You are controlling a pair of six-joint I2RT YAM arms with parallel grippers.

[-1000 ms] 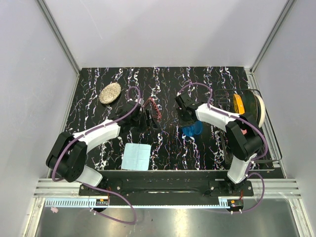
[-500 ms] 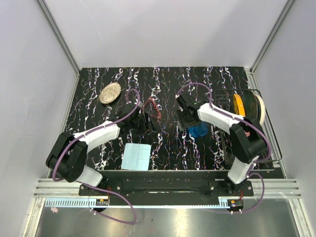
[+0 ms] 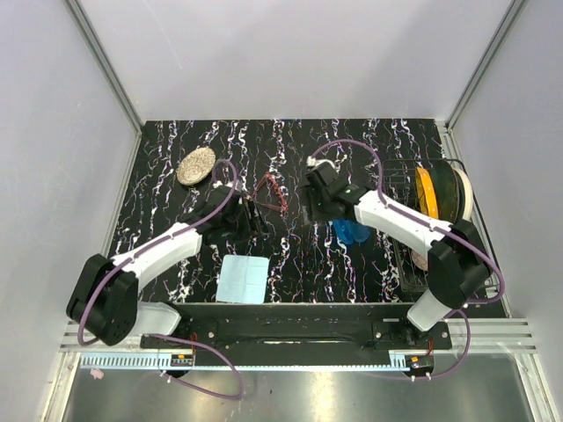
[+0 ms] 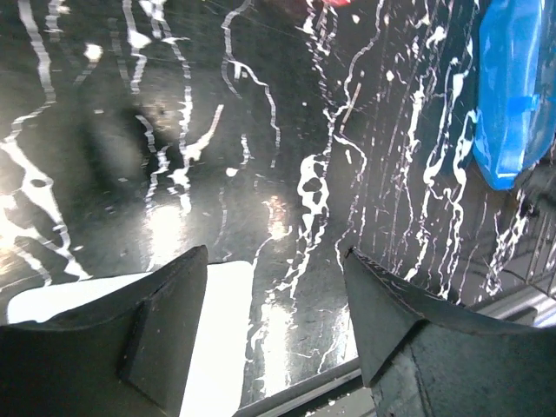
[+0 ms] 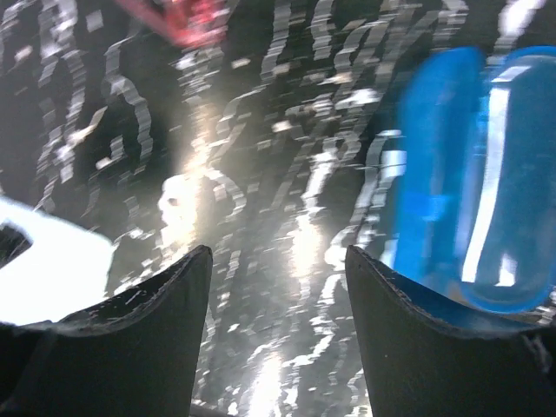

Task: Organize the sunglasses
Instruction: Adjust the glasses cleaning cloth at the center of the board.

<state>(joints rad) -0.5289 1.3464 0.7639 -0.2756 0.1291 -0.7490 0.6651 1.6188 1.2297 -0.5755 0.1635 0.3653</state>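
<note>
Mid-surface, left of centre: sunglasses, partly open, lying flat. Left gripper spread, empty; right gripper same. Thin wire frame likely light, fragile, slippery; grasp at bridge, avoid lenses.

One sunglasses pair, one case, one cloth

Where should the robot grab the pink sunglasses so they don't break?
Probably one thin red bar of the sunglasses, not the lenses, coming straight down from above. They seem to lie low on the table with the wire frame spread in a triangle, so little sticks up to grab sideways, and a thin bar fits between open fingers. The left gripper looks nearest and is open.
</note>
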